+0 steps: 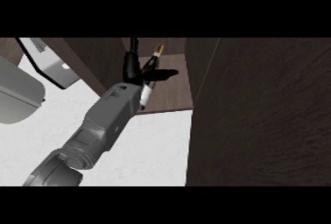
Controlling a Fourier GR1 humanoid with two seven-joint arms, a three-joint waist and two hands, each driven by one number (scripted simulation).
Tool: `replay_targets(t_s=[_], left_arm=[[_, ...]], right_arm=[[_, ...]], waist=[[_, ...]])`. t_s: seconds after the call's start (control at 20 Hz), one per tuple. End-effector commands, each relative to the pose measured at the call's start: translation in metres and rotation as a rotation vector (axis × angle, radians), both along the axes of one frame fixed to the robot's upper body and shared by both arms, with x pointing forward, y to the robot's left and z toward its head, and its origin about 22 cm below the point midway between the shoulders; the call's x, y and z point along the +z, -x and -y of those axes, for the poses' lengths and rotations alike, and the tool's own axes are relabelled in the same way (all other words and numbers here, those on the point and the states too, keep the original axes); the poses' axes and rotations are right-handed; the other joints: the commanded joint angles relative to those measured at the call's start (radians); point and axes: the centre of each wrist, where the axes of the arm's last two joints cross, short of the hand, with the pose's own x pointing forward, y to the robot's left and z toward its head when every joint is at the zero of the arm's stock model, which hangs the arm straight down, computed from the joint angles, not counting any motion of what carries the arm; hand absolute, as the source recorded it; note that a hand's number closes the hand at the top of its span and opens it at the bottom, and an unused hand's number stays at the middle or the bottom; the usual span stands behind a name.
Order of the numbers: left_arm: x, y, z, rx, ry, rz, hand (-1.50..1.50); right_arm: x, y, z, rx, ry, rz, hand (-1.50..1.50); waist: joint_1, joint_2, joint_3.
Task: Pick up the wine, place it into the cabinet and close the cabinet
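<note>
While the door (258, 113) swung open and filled the right half of the view, the cabinet (169, 94) interior showed only as a narrow slot btwn door and left wall. Counter (155, 148) was white, w/ a grey appliance (19, 94) at left edge and a flat boxy item (55, 65) near it, can't tell what. One grey forearm came up from lower left; which arm it was couldn't be told for sure, judged left by position. Left hand (139, 72) was wrapped round the wine (150, 76), thumb out to the right, bottle tilted, neck pointing up into the cabinet, base over the shelf's front edge. Whether the base touched the shelf wasn't visible. Right hand not in frame.

Judged stage: placing, not yet let go.

Risks: bottle sat tilted near the shelf lip, so letting go here could tip it back out onto the counter. Slot was tight, so neck or thumb could clip the door or wall. Door close afterwards could hit the bottle if left too near the front.
</note>
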Motion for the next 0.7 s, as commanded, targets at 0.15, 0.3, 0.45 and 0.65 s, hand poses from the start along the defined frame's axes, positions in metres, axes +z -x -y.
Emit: replay_targets(t_s=[0.15, 0.3, 0.45, 0.65], left_arm=[[0.004, 0.001, 0.006, -0.037, 0.111, 0.098, -1.50], [-0.003, 0.006, 0.005, -0.094, 0.124, 0.101, -1.50], [-0.001, 0.009, 0.011, -0.097, 0.142, 0.123, -1.50], [-0.005, 0.030, 0.031, -0.141, 0.160, 0.102, -1.50]], right_arm=[[0.003, -0.005, -0.010, 0.012, -0.004, 0.009, -1.50], [0.007, 0.006, -0.008, -0.011, 0.024, -0.005, -1.50], [-0.005, 0.011, -0.007, 0.002, 0.012, -0.012, -1.50], [0.009, 0.004, -0.010, -0.018, -0.015, -0.027, -1.50]], waist=[[-0.005, -0.011, 0.000], [0.012, -0.019, 0.000], [0.010, -0.025, 0.001], [0.039, -0.036, 0.001]])
